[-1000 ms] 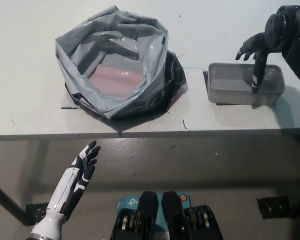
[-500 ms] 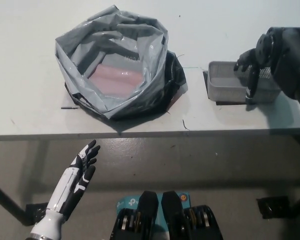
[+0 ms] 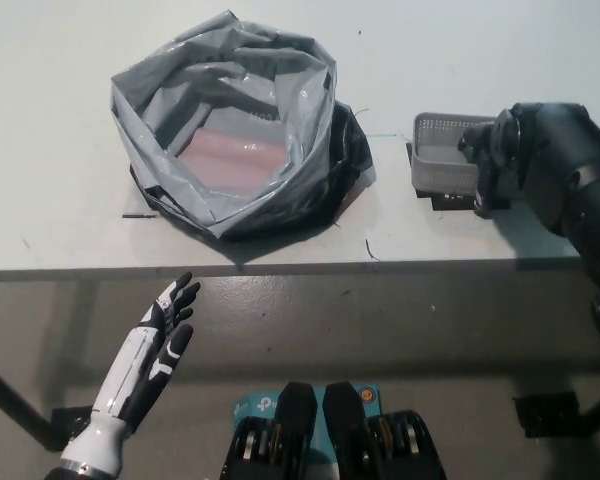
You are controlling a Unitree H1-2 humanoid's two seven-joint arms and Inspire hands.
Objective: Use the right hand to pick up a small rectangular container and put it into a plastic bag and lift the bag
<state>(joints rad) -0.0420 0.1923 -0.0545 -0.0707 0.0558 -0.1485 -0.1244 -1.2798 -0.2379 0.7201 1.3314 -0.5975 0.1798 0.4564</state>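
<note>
While the white left hand (image 3: pixel 152 345) rests low below the table edge, fingers spread and empty, the black right hand (image 3: pixel 492 165) has dropped from above the grey mesh container (image 3: pixel 442 160) onto its right half, covering it. Whether the fingers have closed cannot be told. Container: on the white table (image 3: pixel 60 210), beside the open grey plastic bag (image 3: pixel 230 125). Pick-up appears begun; bagging pending.

Small grey rectangular mesh container (image 3: pixel 442 160): tilted, at desk's right. Grey crumpled plastic bag (image 3: pixel 225 120): mouth open, upright, desk centre-left.
</note>
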